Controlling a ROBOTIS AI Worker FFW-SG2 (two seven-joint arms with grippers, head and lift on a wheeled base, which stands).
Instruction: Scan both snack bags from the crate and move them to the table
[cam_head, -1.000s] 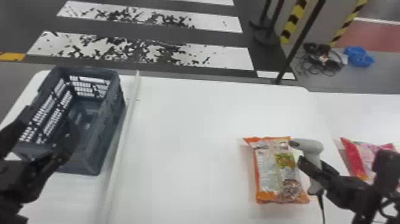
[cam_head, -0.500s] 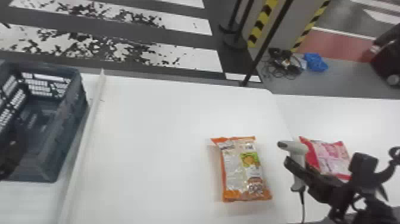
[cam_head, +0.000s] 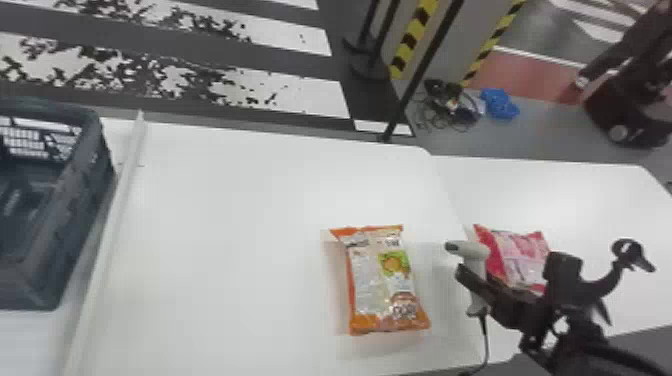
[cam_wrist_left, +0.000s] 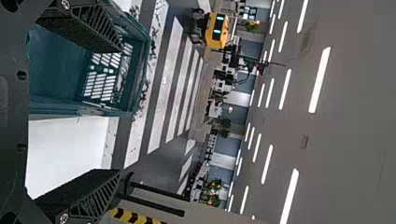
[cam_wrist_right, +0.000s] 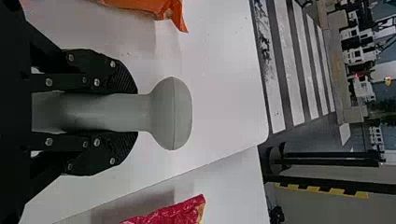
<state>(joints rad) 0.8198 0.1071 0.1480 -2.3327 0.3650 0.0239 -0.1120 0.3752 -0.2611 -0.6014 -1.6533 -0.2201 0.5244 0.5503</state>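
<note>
My right gripper (cam_head: 471, 281) is clamped on the grey scanner (cam_head: 472, 250), one finger each side of the handle, rounded head out past the fingertips. Cord (cam_head: 485, 340) hangs off the handle toward the near edge of the table.

Orange snack bag (cam_head: 382, 280): flat on the main white table (cam_head: 240, 250), just left of the scanner as I see it in the head view, printed panel up. Pink snack bag (cam_head: 522, 257): on the adjoining white table (cam_head: 590, 200), right of the scanner, just past the seam, partly hidden behind my right arm.

Further left, a long white strip (cam_head: 107, 255) runs across the main table, between orange bag and crate (cam_head: 75, 210). Left gripper (cam_wrist_left: 120, 111) has its fingers spread wide; left wrist view puts the crate beyond them.

Past the tables: striped floor (cam_head: 300, 90), a blue item (cam_head: 500, 104) beside tangled cables (cam_head: 445, 107).
</note>
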